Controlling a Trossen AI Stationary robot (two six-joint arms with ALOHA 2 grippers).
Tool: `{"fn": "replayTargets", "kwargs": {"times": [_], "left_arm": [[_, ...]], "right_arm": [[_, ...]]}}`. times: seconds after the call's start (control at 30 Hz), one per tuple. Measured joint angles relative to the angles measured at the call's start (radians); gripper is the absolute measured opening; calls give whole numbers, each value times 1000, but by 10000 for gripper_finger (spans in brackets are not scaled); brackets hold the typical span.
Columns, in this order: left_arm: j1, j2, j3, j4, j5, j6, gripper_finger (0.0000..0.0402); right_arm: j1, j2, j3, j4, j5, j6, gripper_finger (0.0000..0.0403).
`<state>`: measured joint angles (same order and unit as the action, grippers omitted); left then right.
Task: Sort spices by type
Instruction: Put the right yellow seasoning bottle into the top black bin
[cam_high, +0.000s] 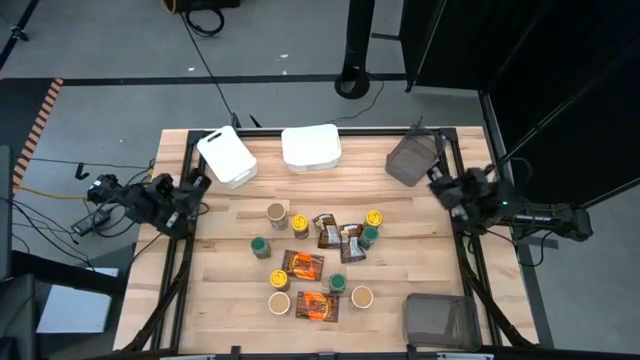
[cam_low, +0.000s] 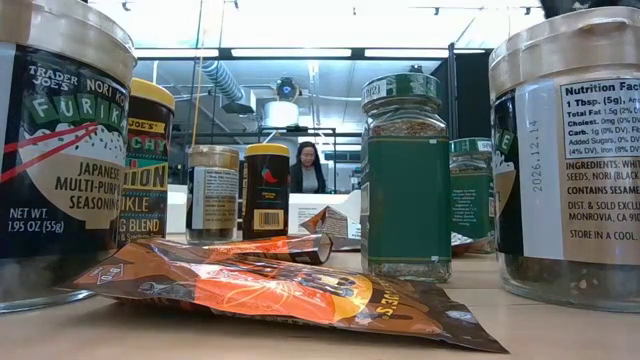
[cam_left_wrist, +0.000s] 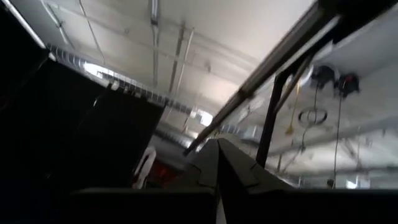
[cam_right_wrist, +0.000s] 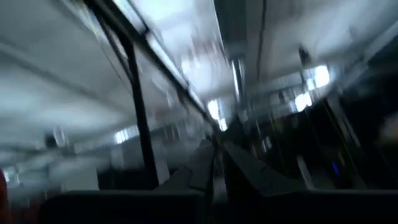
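Two dark arms move, folded at the table's edges, the left gripper (cam_high: 197, 186) at nine o'clock and the right gripper (cam_high: 437, 178) at three o'clock, each with its fingers pressed together and holding nothing; both wrist views look up at the ceiling. The spices lie clustered on the pale wooden table (cam_high: 220, 290) from the centre toward six o'clock: short round jars with tan lids (cam_high: 276, 212), yellow lids (cam_high: 374, 217) and green lids (cam_high: 259, 245), mixed with flat orange-and-brown foil packets (cam_high: 302, 265), some packets touching neighbouring jars. Two white square tubs (cam_high: 311, 147) sit along the twelve o'clock edge, one tilted toward eleven o'clock. One grey-brown square bin (cam_high: 413, 159) stands at about one o'clock, another (cam_high: 440, 320) at five o'clock. In the low view a person (cam_low: 306, 167) shows in the room beyond the table.
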<state>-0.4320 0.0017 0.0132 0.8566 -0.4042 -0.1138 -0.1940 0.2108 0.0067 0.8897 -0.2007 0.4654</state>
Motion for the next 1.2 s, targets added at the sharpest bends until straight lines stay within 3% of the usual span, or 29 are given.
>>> {"fn": "replayTargets", "kwargs": {"times": [0.23, 0.33, 0.53, 0.8, 0.97, 1.07, 1.1, 1.2], "left_arm": [[0, 0, 0, 68, 0, -2, 7], [0, 0, 0, 67, 0, -10, 7], [0, 0, 0, 68, 0, 5, 7], [0, 0, 0, 74, -5, 6, 7], [0, 0, 12, 99, -22, 6, 7], [0, 0, 39, 88, -24, 6, 7], [0, 0, 47, 76, -24, 7, 7], [0, 1, 86, 20, -31, 8, 7]], "right_arm": [[0, 0, 0, 220, 5, -123, 45], [0, 0, 0, 263, 39, -93, 44], [0, 0, 0, 283, 50, 30, 45], [0, 0, 0, 318, 125, -71, 42], [0, 1, 37, 312, 191, -31, 39], [0, 0, 160, 152, 197, -98, 38], [0, 0, 221, 16, 195, -133, 37], [0, 40, 489, -603, 265, -192, 30]]}}
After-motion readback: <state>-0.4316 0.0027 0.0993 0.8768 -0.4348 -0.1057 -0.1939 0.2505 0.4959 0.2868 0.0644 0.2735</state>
